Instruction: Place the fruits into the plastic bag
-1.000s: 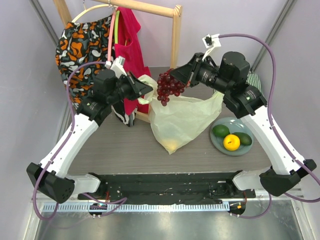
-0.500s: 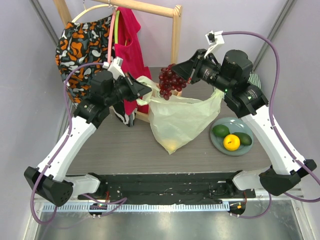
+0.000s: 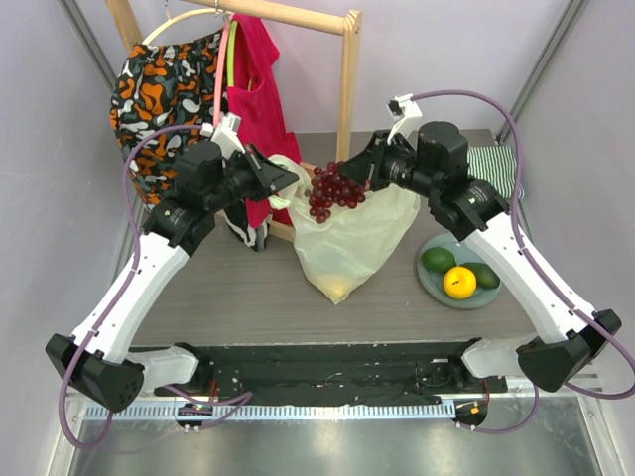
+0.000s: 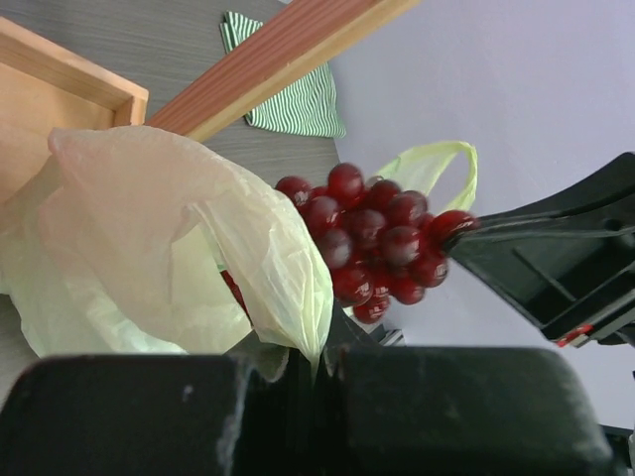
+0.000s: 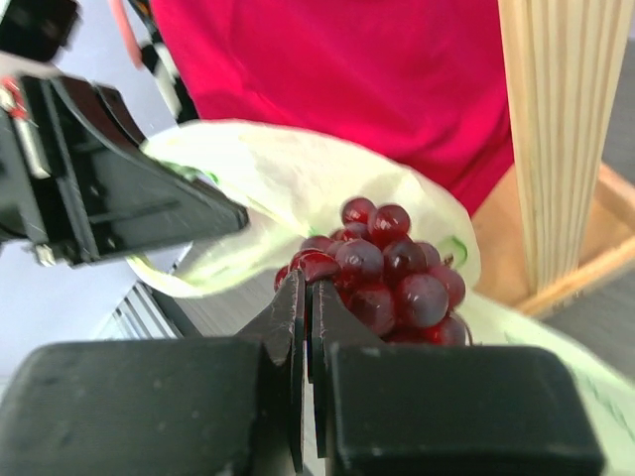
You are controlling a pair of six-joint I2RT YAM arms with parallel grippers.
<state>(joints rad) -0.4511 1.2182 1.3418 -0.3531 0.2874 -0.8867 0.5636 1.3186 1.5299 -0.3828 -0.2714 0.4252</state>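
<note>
centre frame, the right gripper (image 3: 347, 171) is pinching the grape bunch (image 3: 330, 190) above the plastic bag (image 3: 347, 243), whose rim the left gripper (image 3: 294, 181) is clamping tightly

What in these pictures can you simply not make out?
- Top view: what lies inside the plastic bag; its film shows only a yellowish blur.
- Right wrist view: the stem of the grape bunch, hidden by grapes and the right gripper shut on it.
- Left wrist view: how much bag film the left gripper pinches; its dark fingers cover it.
- Top view: part of the striped cloth, under the right arm.
</note>
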